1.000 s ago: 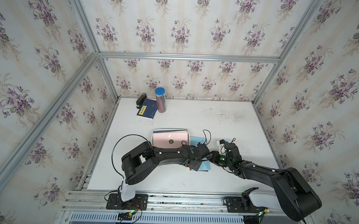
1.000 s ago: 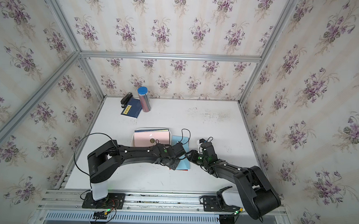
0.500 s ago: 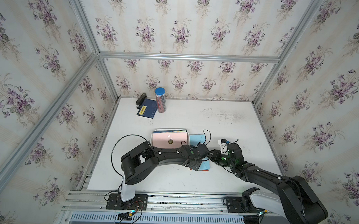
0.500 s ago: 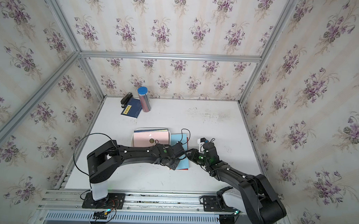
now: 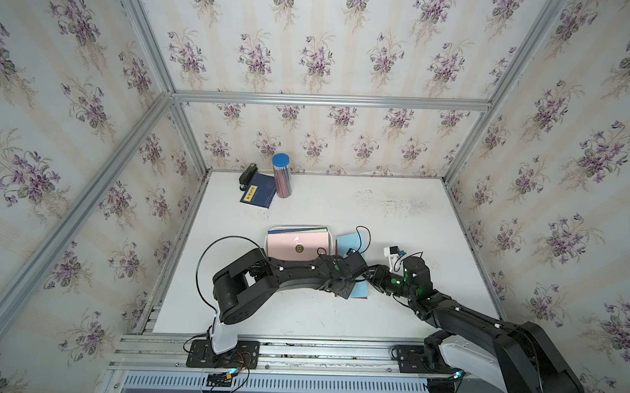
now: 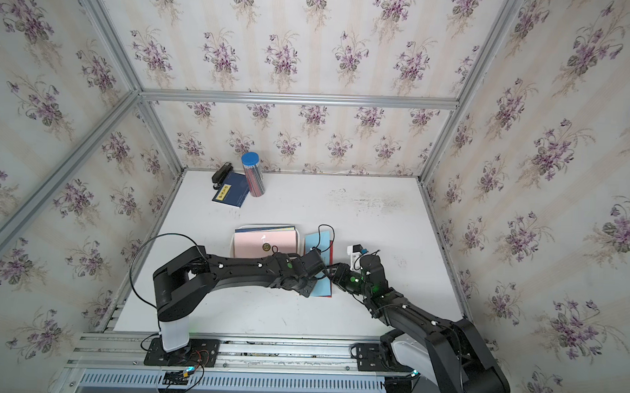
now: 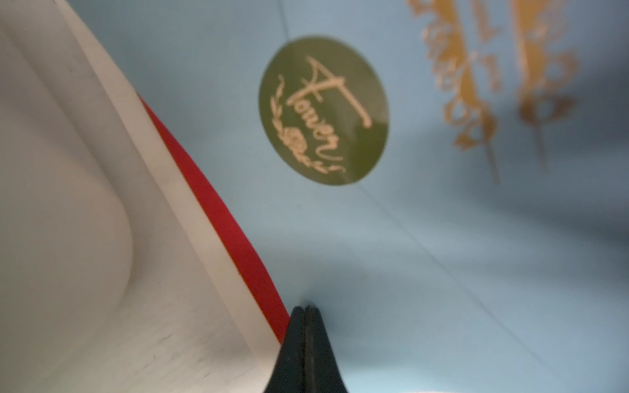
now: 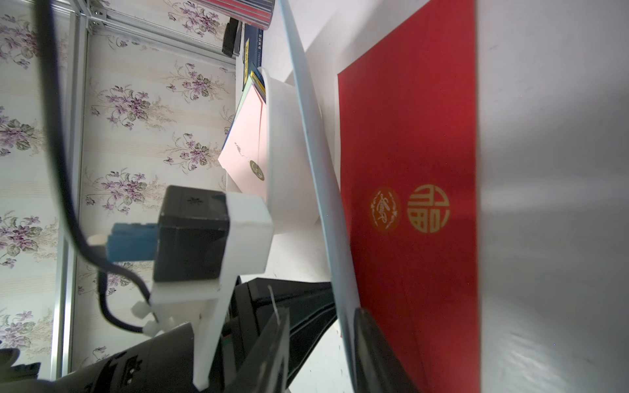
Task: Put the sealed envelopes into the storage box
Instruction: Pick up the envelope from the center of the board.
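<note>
While left tool (image 7: 305, 309) presses clenched on blue envelope (image 7: 408, 255), right tool (image 8: 323, 313) gapes astride its raised edge

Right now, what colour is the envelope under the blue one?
Red envelope, clearest in the right wrist view.

Robot lab test cell, not a lived-in room. Aluminium frame (image 5: 328, 100) boxes in white tabletop (image 5: 378, 214); floral wallpaper panels (image 5: 312, 58) serve as backdrop walls. Left arm (image 5: 295, 273) and right arm (image 5: 465, 317) bolted to slotted mounting rail (image 5: 317, 354) at front edge, bare circuit board (image 5: 221, 377) hanging below. Staged office props: stapler (image 5: 248, 174), navy booklet (image 5: 259, 195), pencil tube (image 5: 282, 176), sealed envelopes (image 5: 293, 245) in storage box (image 5: 267, 241).
</note>
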`<action>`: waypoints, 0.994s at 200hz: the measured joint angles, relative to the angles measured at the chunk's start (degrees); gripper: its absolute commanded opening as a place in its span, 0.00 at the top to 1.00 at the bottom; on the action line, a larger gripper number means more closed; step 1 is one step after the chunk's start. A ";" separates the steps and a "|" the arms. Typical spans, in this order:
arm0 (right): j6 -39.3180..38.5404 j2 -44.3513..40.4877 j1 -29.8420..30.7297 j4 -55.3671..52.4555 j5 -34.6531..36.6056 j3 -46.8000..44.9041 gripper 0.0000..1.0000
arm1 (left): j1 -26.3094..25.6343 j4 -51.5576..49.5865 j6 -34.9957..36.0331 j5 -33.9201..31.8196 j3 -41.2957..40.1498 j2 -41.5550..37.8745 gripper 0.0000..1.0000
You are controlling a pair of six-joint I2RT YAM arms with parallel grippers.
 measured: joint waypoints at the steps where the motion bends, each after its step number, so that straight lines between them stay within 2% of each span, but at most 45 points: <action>1: 0.00 0.04 0.00 0.04 0.00 0.00 0.66 | 0.00 0.00 0.00 0.00 0.00 0.00 1.00; 38: -0.92 4.76 -0.02 0.20 0.22 0.00 0.72 | -0.02 0.42 -0.07 0.02 -0.39 -0.28 1.00; 75: -3.21 8.28 -0.02 0.13 -0.39 0.37 0.93 | -0.04 0.70 -0.04 0.15 -0.72 -0.57 1.00; 96: -5.55 6.82 0.11 -2.01 -0.48 1.79 1.00 | -0.13 0.83 -0.04 0.28 -1.18 -1.38 1.00; 118: -8.94 2.56 0.00 -5.99 1.31 4.61 1.00 | -0.42 -2.36 0.20 0.81 -2.19 -4.79 0.82; 140: -12.98 -2.67 -0.20 -10.75 3.85 7.93 1.00 | -0.66 -3.80 0.57 -0.17 -3.06 -12.76 0.52; 153: -15.74 -5.35 -0.35 -14.49 5.49 10.19 1.00 | -0.59 -4.76 0.59 -1.38 -3.82 -17.40 0.40; 199: -28.57 -7.63 -0.52 -25.31 8.94 20.87 1.00 | 2.36 -12.35 0.96 -6.67 -8.44 -32.54 0.26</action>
